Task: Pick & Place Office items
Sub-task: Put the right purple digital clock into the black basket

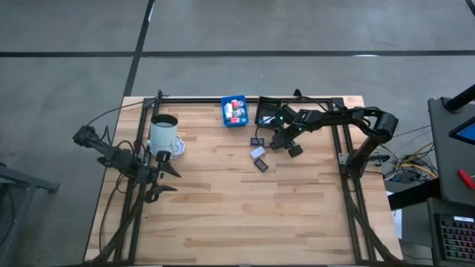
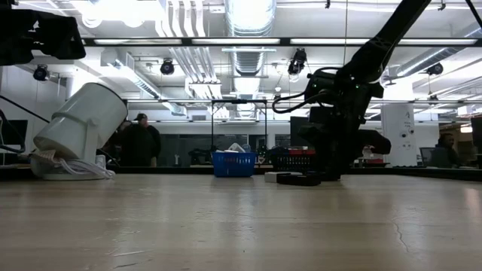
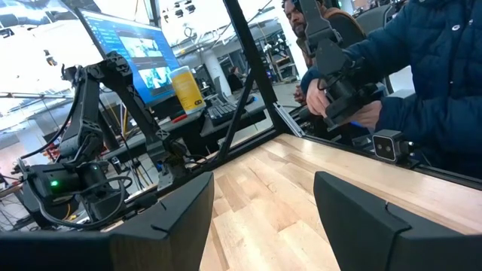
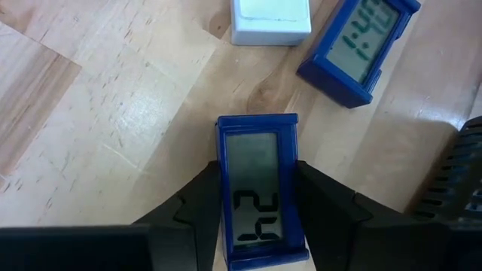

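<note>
The right gripper [image 4: 258,218] was down at the desk [image 1: 245,208] near its far right part, just in front of the black bin [image 1: 267,113], and its jaws were clamped on the long sides of a small blue-framed digital clock [image 4: 260,188] with a grey display. In the right wrist view the two dark fingers [image 4: 197,207] pressed against the clock's blue edges, and the clock lay flat on the wood. Near it lay a second blue-framed clock [image 4: 361,41], tilted at an angle, and a small white block [image 4: 269,19]; the two were close together but apart from the held clock. From above, these pieces showed as a small cluster [image 1: 259,154] just beside the right gripper [image 1: 284,141].

The blue bin [image 1: 234,111] stood at the far edge of the desk, left of the black bin, with several small red and white pieces inside. A large white lamp-like device stood on the left part of the desk; in the low view it appeared tipped.

The left gripper [image 1: 165,174] waited over the left side of the desk, near the lamp-like device, with its jaws apart and nothing between them. In the left wrist view a person in a dark blue jacket [image 3: 429,83] stood beyond the desk
</note>
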`<control>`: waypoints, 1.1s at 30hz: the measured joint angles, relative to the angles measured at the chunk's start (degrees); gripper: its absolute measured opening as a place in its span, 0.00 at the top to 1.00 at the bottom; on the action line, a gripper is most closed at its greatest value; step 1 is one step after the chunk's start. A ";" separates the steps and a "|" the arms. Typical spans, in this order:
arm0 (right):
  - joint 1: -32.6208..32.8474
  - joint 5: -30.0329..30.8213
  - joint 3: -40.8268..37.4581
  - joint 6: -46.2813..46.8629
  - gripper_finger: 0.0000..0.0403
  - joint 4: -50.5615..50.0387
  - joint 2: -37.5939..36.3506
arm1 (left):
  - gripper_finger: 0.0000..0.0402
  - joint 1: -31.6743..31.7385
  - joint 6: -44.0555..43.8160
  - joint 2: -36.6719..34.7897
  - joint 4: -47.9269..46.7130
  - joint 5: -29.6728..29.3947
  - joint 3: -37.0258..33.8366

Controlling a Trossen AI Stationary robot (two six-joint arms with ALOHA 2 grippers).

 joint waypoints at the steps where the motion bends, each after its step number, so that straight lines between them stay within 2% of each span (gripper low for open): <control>1: 0.00 0.00 0.00 -0.01 0.64 0.00 -0.02 | 0.42 0.00 0.00 0.00 -0.01 0.00 0.00; 6: 0.02 -0.14 1.13 2.22 0.65 -1.94 -0.69 | 0.42 0.00 0.00 0.00 -0.01 0.00 -0.01; 11: 0.07 -0.92 4.56 5.27 0.65 -8.17 -2.18 | 0.42 0.00 0.00 0.00 -0.01 0.00 -0.01; 17: 0.33 -1.34 9.90 9.62 0.65 -15.35 -3.98 | 0.42 0.00 0.00 0.00 -0.01 0.00 -0.01; 24: 0.58 -1.50 17.63 10.41 0.65 -20.32 -4.39 | 0.42 0.00 0.00 0.02 0.00 0.00 0.00; 33: -1.22 2.01 26.46 23.77 0.65 -20.92 -4.39 | 0.42 0.00 0.00 0.02 0.00 0.00 -0.01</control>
